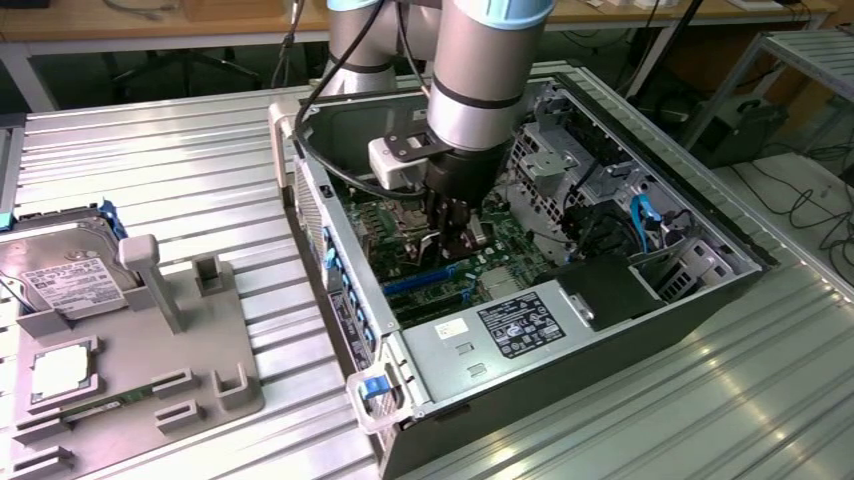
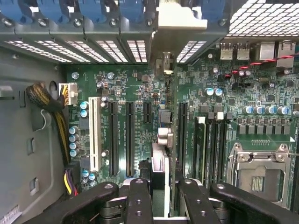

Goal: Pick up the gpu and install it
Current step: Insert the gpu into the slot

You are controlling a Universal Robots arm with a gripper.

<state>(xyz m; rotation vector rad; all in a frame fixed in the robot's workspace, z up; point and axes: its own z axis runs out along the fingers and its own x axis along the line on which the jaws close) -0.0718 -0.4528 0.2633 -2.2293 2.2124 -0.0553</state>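
While the arm (image 1: 474, 70) reaches down from the upper middle of the exterior view into the open computer case (image 1: 534, 330), the tool (image 1: 454, 235) sits low over the green motherboard (image 1: 400, 225), near the centre of the frame. In the wrist view the tool (image 2: 164, 196) shows along the lower edge, its two black fingers (image 2: 138, 200) closed in on a thin card held edge-on between them. This card appears to be the gpu (image 2: 161, 135), though so little of it faces the camera that its fan side cannot be made out. It runs up the middle of the wrist frame, standing on edge over the motherboard (image 2: 135, 88), and its pale metal bracket (image 2: 177, 21) meets the row of blue-clipped rear slot covers (image 2: 93, 14) at the upper edge. The card lies in line with the long black expansion slots (image 2: 130, 137), which stand to the frame's left of it, and whether its lower edge is fully seated in a slot cannot be told. Memory slots (image 2: 210, 149) and the bare processor socket (image 2: 259, 175) lie in the lower right of the wrist view.

At the left of the exterior view, a grey fixture (image 1: 147, 350) on the ribbed metal worktop (image 1: 174, 170) holds a silver hard drive (image 1: 67, 275) with a white label.
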